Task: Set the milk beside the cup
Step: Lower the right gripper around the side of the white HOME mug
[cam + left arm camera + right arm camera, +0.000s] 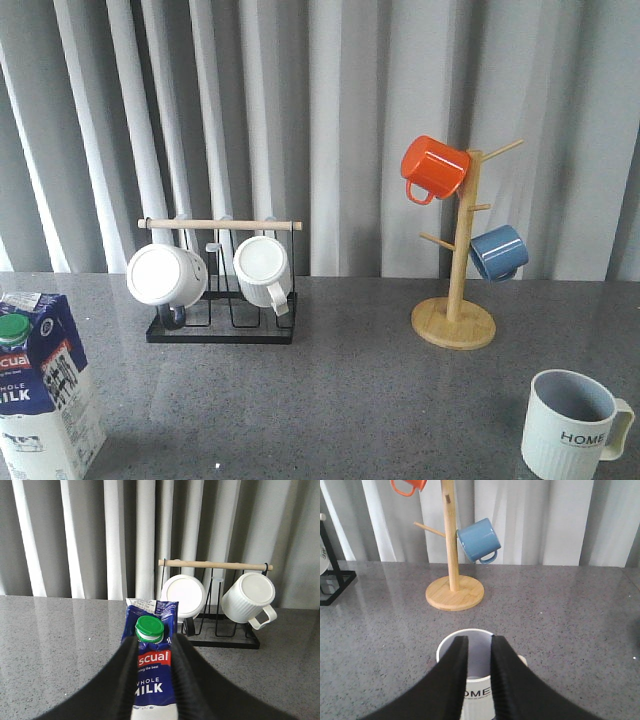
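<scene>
The milk [40, 390], a blue and white carton with a green cap, stands upright at the front left of the table. In the left wrist view the milk [152, 680] shows between the fingers of my left gripper [155, 639]. That gripper is open and does not show in the front view, so it is short of the carton. The cup [568, 428], a pale mug marked "HOME", stands at the front right, far from the milk. In the right wrist view the cup [480, 680] shows through the narrow gap of my open, empty right gripper [480, 639].
A black wire rack [222, 332] with a wooden bar holds two plain white mugs at the back left. A wooden mug tree [455, 322] at the back right carries an orange mug [433, 167] and a blue mug [498, 252]. Grey curtains hang behind the grey table [350, 400].
</scene>
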Action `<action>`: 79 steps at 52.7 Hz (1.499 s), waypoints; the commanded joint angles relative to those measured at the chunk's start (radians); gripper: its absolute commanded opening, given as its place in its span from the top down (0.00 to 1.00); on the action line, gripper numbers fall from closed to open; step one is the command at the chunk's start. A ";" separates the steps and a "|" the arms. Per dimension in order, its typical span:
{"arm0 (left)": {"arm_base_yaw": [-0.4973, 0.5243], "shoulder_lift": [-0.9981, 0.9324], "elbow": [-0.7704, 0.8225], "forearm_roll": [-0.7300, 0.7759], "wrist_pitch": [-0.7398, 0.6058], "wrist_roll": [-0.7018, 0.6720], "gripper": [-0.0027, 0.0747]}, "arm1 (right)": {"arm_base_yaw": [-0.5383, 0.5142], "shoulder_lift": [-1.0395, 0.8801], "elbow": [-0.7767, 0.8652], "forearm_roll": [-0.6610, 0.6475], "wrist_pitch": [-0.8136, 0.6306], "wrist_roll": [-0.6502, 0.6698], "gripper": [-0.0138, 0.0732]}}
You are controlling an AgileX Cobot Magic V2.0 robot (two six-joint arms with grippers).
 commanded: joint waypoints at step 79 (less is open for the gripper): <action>-0.123 0.002 -0.038 0.004 -0.031 0.033 0.25 | -0.107 0.373 0.266 -0.002 -0.682 -0.093 0.25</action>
